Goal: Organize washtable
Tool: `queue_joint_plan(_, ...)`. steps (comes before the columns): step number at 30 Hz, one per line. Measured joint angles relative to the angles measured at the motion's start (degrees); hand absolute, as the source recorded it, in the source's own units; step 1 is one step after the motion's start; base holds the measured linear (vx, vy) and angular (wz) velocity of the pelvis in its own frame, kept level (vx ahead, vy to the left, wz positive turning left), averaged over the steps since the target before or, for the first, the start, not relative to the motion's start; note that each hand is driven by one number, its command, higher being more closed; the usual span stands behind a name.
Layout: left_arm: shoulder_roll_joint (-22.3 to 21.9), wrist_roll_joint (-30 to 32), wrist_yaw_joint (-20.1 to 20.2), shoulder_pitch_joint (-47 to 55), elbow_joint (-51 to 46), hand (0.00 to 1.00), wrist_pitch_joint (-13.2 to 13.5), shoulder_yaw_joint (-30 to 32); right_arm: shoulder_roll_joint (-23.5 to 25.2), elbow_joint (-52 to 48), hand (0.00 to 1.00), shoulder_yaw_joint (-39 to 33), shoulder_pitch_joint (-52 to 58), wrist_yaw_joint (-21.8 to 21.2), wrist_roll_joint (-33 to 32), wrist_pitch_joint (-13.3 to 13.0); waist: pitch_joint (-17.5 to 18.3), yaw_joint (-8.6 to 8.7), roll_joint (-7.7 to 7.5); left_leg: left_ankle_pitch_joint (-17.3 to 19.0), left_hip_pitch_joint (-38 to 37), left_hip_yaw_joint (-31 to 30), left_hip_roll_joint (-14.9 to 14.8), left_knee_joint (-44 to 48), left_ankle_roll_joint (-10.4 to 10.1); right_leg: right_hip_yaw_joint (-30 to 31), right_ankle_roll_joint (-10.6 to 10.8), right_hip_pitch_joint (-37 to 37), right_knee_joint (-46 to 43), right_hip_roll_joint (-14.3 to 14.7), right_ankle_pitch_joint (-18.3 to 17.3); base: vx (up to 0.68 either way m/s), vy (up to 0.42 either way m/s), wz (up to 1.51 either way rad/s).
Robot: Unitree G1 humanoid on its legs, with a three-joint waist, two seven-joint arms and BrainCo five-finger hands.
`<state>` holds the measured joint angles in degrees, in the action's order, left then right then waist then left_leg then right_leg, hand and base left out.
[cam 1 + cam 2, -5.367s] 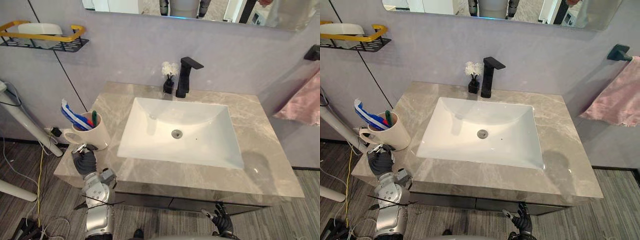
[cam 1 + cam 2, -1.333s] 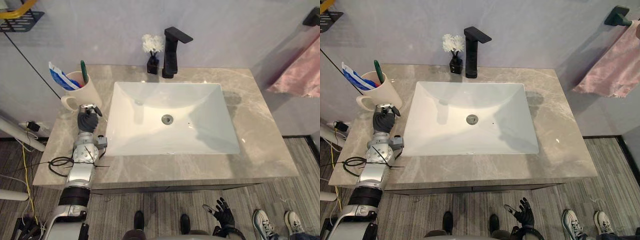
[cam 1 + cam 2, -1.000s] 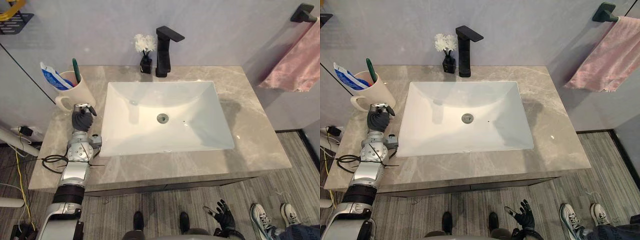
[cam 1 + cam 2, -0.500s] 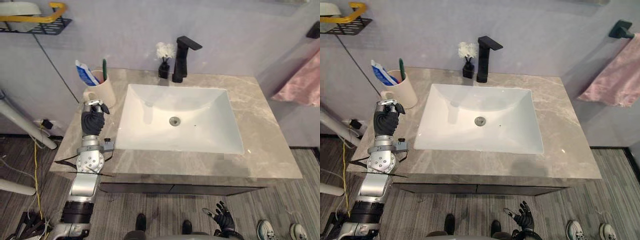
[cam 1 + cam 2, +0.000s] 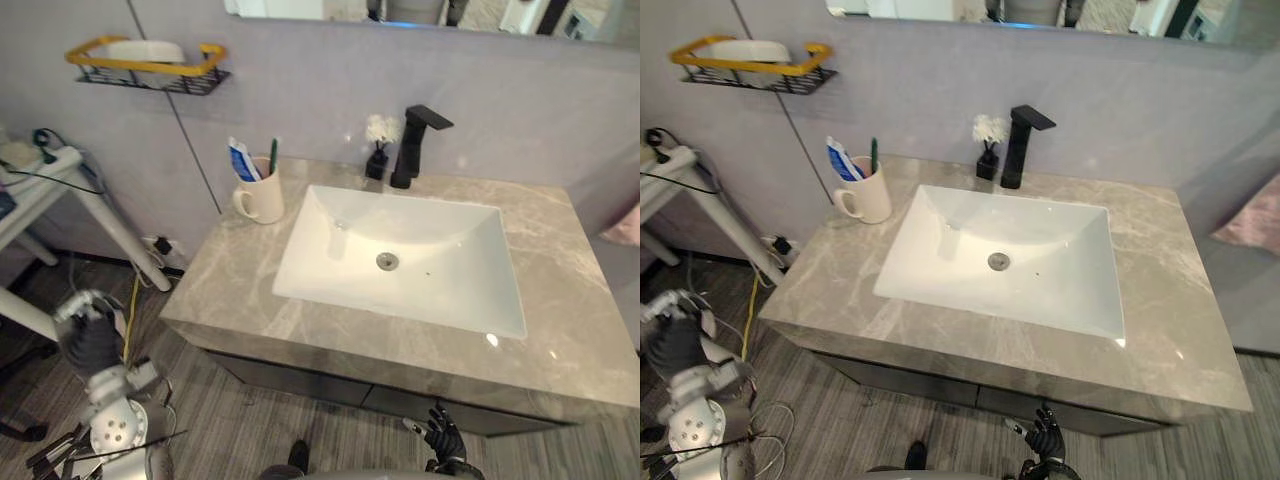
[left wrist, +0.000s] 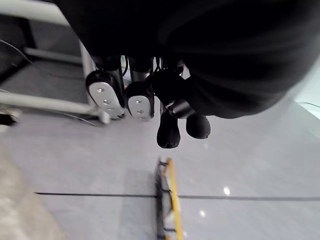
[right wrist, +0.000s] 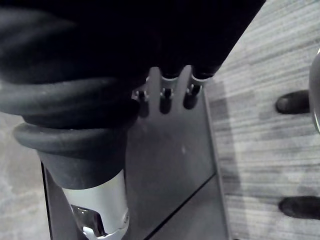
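Left hand (image 5: pixel 88 342), curled and empty, hangs off the grey marble table (image 5: pixel 230 290). The cream ceramic mug (image 5: pixel 263 200) is up-right of it, and the slack-fingered right hand (image 5: pixel 441 438) is farther off.

A cup (image 5: pixel 868 203) (toothpaste (image 5: pixel 839 158) and brush (image 5: pixel 873 152) inside) stands on the counter (image 5: pixel 840 270), left of the sink (image 5: pixel 1040 280).

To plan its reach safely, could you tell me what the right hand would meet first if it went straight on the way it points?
Most likely the dark cabinet front under the counter: in its wrist view the right hand has straight fingers aimed at that panel. The gap is unclear.
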<state>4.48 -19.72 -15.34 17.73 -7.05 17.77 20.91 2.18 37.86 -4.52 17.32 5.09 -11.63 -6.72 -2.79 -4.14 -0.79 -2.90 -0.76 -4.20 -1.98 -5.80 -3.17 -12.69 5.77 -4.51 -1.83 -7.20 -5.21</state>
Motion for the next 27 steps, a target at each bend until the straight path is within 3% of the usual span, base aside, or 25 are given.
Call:
queue_joint_plan(1,-0.54,-0.2,0.25,0.06,1.9,0.0,-0.07,0.01,-0.01,0.11,0.0,0.04,-0.2,-0.01,-0.08,0.24,0.0,-0.01,-0.04,-0.06,-0.06,-0.13,-0.01,0.0,0.03,-0.31,0.0,-0.19,-0.01,-0.08,-0.04,-0.04,-0.014,0.23)
queue_joint_plan(8,-4.95,-1.97,3.28,-0.7,27.29,0.0,-4.13,-3.78,0.18,1.35,0.0,0.02,-1.0,0.23,-1.31,0.92,0.94,0.06,-1.66,-0.43,-0.04,-0.25,-0.04,0.01,-0.06,-1.47,0.32,-0.79,0.25,-0.36,-0.4,-0.01,-0.013,0.06)
queue_joint_plan(13,-7.07,3.71,5.41,-4.26,45.9,0.0,-6.49,-8.9,1.02,1.9,0.0,-1.27,-0.7,0.2,-1.29,0.55,1.03,0.23,-1.9,-0.38,-0.17,0.06,0.27,0.01,-0.05,-1.54,0.49,-1.26,1.05,-0.65,-0.43,0.01,0.002,0.01)
queue_joint_plan(20,-5.71,11.83,6.96,-8.56,56.11,0.0,-7.73,-14.24,1.09,7.4,0.0,-1.85,-3.69,0.24,-1.11,0.22,1.01,0.41,-1.89,0.11,-1.02,2.91,-0.29,0.0,-0.28,0.84,0.44,-1.26,1.75,0.05,-0.35,0.01,-0.015,-0.15)
queue_joint_plan(27,-3.65,14.43,7.72,-10.52,59.55,0.0,-8.62,-19.38,-0.46,11.39,0.0,-0.56,-7.81,0.18,0.0,0.11,0.51,1.8,-1.62,0.62,-1.2,4.55,0.09,0.37,-0.15,3.4,0.61,-0.12,0.74,0.21,-0.21,0.0,0.0,-0.17)
